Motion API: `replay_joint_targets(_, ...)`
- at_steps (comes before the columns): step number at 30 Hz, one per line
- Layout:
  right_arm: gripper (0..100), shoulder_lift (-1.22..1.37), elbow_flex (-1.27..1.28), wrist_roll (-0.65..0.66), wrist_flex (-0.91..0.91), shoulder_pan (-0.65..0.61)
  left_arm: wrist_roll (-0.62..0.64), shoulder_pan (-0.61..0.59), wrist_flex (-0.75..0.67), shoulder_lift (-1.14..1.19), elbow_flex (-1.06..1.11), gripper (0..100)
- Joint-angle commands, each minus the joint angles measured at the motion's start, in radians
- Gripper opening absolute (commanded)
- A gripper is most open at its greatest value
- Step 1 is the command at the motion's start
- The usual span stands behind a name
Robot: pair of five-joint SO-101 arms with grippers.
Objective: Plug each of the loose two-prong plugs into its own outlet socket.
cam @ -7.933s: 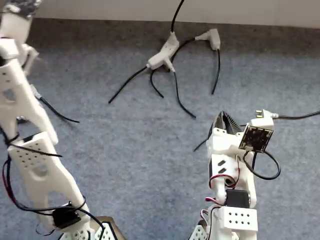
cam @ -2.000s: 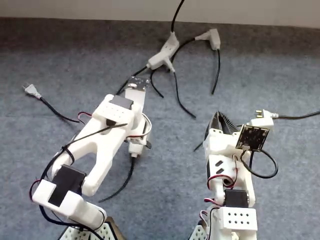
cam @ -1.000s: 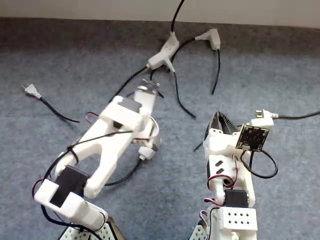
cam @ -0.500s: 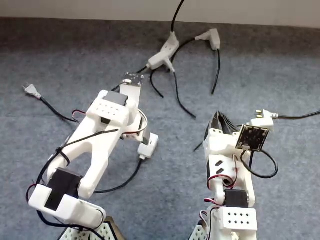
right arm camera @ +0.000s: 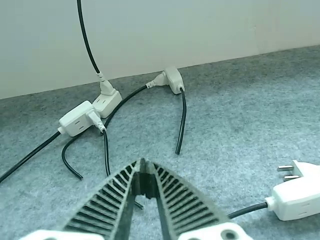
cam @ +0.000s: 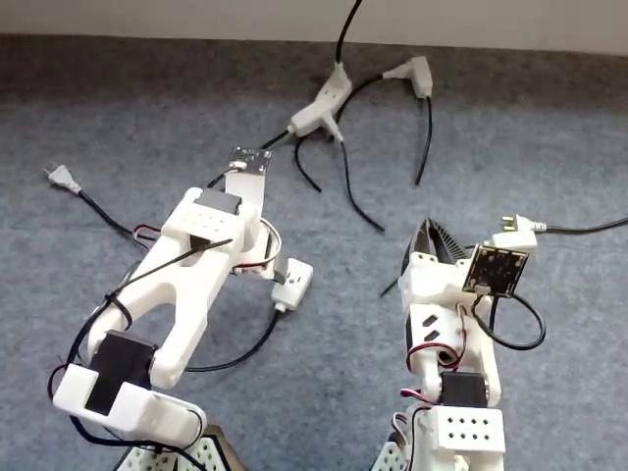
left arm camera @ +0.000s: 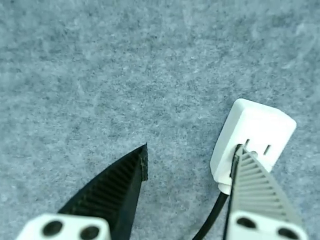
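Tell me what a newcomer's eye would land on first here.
The left arm stretches out over the grey carpet, the left fingers open, one right beside a white outlet socket block. Near the shut right fingers lies a loose white plug, prongs bare. By the far wall, black cords tangle around another socket block.

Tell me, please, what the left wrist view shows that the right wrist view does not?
Left wrist view: the left gripper, open, with a white two-slot socket on a black cord right beside it. Right wrist view: the right gripper, shut, a white outlet block with cords, an angled white plug near the wall, and a pronged white plug. Both: the grey carpet.
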Motion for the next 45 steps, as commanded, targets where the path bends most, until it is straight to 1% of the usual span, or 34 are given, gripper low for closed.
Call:
replay_joint_targets(1, 0.8, -0.016, 0.137, 0.012, -0.001, -0.008, -0.009, 0.013, -0.014, -0.025, 0.001, 27)
replay_joint_targets(6, 0.8, -0.016, 0.137, 0.012, 0.001, -0.008, -0.018, -0.035, -0.015, -0.024, 0.002, 27)
replay_joint_targets(9, 0.8, -0.016, 0.137, 0.012, 0.001, -0.008, -0.112, -0.087, -0.02, -0.024, 0.018, 27)
replay_joint_targets(12, 0.8, -0.016, 0.137, 0.012, 0.001, -0.008, -0.135, -0.131, -0.084, -0.024, 0.061, 27)
replay_joint_targets(15, 0.8, -0.016, 0.137, 0.012, 0.001, -0.027, -0.135, -0.137, -0.126, -0.025, 0.074, 27)
replay_joint_targets(22, 0.8, -0.016, 0.137, 0.012, 0.001, -0.027, -0.135, -0.143, -0.124, -0.038, 0.068, 27)
replay_joint_targets(25, 0.8, -0.016, 0.137, 0.012, 0.001, -0.027, -0.135, -0.143, -0.117, -0.071, 0.015, 27)
replay_joint_targets(26, 0.8, -0.016, 0.137, 0.012, 0.001, -0.027, -0.133, -0.143, -0.091, -0.093, -0.005, 27)
replay_joint_targets(28, 0.8, -0.016, 0.137, 0.012, -0.001, -0.027, -0.13, -0.117, -0.008, -0.15, -0.047, 27)
replay_joint_targets(30, 0.8, -0.016, 0.137, 0.012, -0.001, -0.027, -0.089, -0.038, 0.068, -0.208, -0.07, 27)
replay_joint_targets(32, 0.8, -0.016, 0.137, 0.012, -0.001, -0.027, -0.06, 0.05, 0.112, -0.248, -0.067, 27)
replay_joint_targets(34, 0.8, -0.016, 0.137, 0.012, 0.001, -0.027, -0.051, 0.127, 0.126, -0.26, -0.047, 27)
replay_joint_targets(36, 0.8, -0.016, 0.139, 0.012, 0.001, -0.027, -0.051, 0.147, 0.106, -0.254, -0.005, 27)
replay_joint_targets(37, 0.8, -0.016, 0.139, 0.012, 0.001, -0.027, -0.052, 0.143, 0.074, -0.248, 0.021, 27)
replay_joint_targets(41, 0.8, -0.016, 0.139, 0.012, 0.001, -0.027, -0.057, 0.074, -0.04, -0.205, 0.102, 27)
replay_joint_targets(44, 0.8, -0.016, 0.139, 0.012, 0.001, -0.027, -0.06, 0.021, -0.071, -0.177, 0.108, 27)
replay_joint_targets(45, 0.8, -0.016, 0.139, 0.012, 0.001, -0.027, -0.078, 0.008, -0.078, -0.173, 0.108, 27)
